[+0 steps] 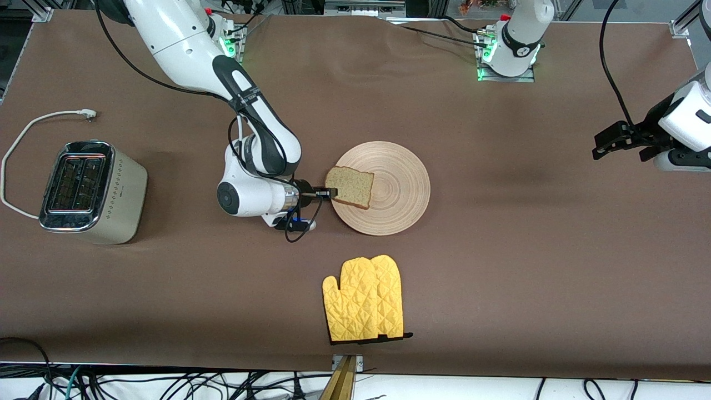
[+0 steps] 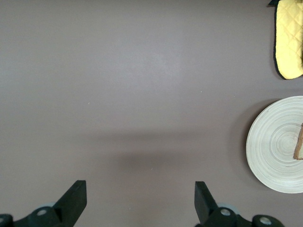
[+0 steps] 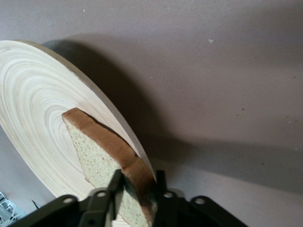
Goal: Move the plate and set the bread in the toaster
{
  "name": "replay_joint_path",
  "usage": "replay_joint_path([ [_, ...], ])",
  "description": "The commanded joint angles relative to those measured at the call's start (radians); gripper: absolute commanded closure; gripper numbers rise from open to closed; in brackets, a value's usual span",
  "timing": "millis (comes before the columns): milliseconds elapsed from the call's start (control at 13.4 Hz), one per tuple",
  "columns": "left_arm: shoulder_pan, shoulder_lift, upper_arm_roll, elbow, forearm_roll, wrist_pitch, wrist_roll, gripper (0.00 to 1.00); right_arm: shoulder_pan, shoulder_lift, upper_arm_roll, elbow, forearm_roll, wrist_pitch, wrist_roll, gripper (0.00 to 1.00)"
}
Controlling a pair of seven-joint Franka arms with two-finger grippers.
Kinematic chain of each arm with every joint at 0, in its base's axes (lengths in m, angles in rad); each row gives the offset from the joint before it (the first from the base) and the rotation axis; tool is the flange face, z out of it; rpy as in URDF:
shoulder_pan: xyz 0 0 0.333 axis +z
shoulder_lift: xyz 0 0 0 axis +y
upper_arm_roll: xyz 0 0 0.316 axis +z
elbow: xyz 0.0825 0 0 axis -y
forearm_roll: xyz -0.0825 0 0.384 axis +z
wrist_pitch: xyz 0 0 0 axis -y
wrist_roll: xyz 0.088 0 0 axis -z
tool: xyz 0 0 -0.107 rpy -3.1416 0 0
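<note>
Right wrist view: right gripper [image 3: 137, 189] closing on bread [image 3: 102, 156] (left gripper [image 2: 140, 201] apart).

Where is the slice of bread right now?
The bread lies on the plate, at its edge toward the toaster, between the right gripper's closing fingers.
</note>
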Motion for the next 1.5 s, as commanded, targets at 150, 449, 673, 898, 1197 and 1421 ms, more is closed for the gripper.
replay_joint_path([
  [150,-0.012,-0.017,-0.024,-0.027,0.043,0.011,-0.043,0.0,0.019,-0.002,-0.001,0.016,0.017,0.004,0.005,1.0],
  [449,-0.014,-0.012,-0.044,-0.026,0.043,-0.001,-0.091,0.0,0.011,-0.018,-0.007,0.065,0.003,-0.042,-0.004,1.0],
  [673,-0.015,-0.004,-0.046,-0.023,0.043,0.0,-0.102,0.0,-0.018,-0.035,-0.068,0.158,-0.018,-0.221,-0.004,1.0],
  [898,-0.014,-0.006,-0.044,-0.025,0.045,0.0,-0.1,0.0,-0.05,-0.045,-0.213,0.304,-0.105,-0.521,-0.006,1.0],
  [1197,-0.009,-0.01,-0.044,-0.023,0.045,-0.009,-0.076,0.0,-0.058,-0.071,-0.402,0.403,-0.252,-0.749,-0.032,1.0],
  [1421,-0.005,-0.007,-0.043,-0.022,0.043,-0.019,-0.069,0.0,-0.06,-0.133,-0.5,0.413,-0.424,-0.8,-0.172,1.0],
])
